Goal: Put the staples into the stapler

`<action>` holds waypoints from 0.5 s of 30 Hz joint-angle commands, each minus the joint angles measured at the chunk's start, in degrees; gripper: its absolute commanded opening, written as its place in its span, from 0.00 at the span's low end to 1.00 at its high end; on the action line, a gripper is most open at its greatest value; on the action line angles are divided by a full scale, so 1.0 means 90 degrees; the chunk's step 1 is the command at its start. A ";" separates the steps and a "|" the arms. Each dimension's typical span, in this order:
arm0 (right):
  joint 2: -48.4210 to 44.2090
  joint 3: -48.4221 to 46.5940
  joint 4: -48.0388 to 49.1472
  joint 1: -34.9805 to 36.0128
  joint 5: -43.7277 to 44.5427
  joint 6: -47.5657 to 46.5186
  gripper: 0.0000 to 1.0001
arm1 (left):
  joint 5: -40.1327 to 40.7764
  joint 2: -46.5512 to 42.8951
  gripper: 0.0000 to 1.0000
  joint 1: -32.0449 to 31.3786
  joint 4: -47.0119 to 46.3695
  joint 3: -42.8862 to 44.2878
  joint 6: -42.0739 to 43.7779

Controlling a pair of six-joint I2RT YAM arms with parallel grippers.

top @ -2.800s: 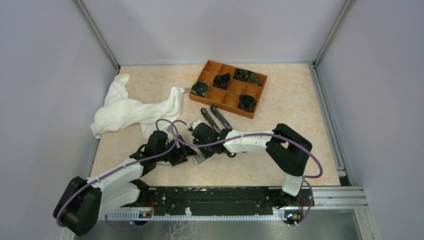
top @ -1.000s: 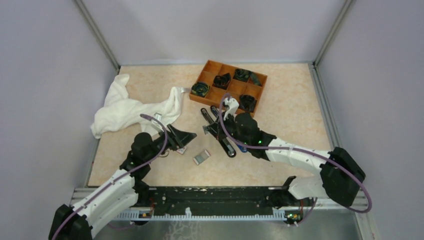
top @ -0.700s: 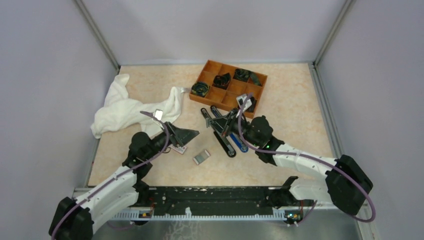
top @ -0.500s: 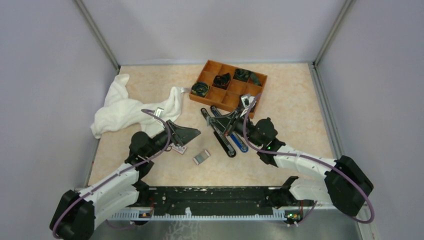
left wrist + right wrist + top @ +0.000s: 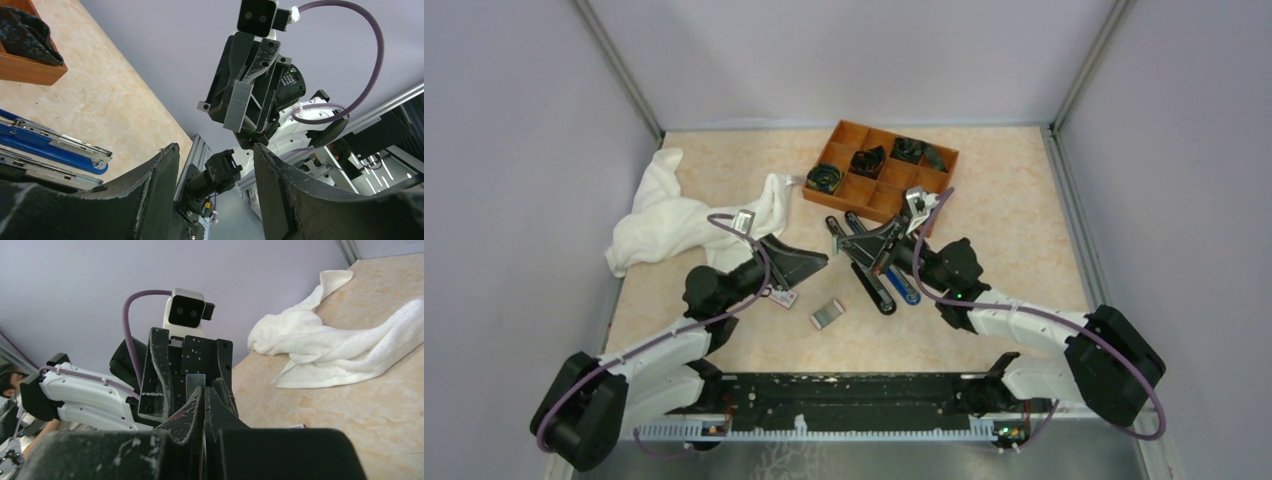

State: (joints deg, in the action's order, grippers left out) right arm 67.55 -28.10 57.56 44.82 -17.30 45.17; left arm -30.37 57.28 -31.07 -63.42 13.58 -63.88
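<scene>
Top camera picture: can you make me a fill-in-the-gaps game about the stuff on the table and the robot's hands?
1. The crumpled cloth towel beside the orange compartment tray is coloured ___.
2. Next to the slim black stapler lies a second stapler, mostly coloured ___.
3. The right gripper pinches a ribbed grey strip of staples, while the left gripper holds ___.
Missing words: white; blue; nothing.
</scene>
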 commanded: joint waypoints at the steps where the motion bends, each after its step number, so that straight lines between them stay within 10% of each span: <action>1: 0.0112 -0.0085 0.0622 -0.0019 -0.0295 0.0152 0.00 | -0.0085 0.0037 0.62 -0.0063 -0.0599 0.0138 -0.0094; 15: 0.0390 -0.0121 0.0919 -0.0006 -0.0536 0.0335 0.00 | -0.0012 0.0352 0.52 -0.0275 -0.0835 0.0291 -0.0083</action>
State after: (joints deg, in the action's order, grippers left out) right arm 70.65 -28.12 61.12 44.82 -20.71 47.44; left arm -30.44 59.88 -32.84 -67.11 14.28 -64.82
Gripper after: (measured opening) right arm 0.005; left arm 0.542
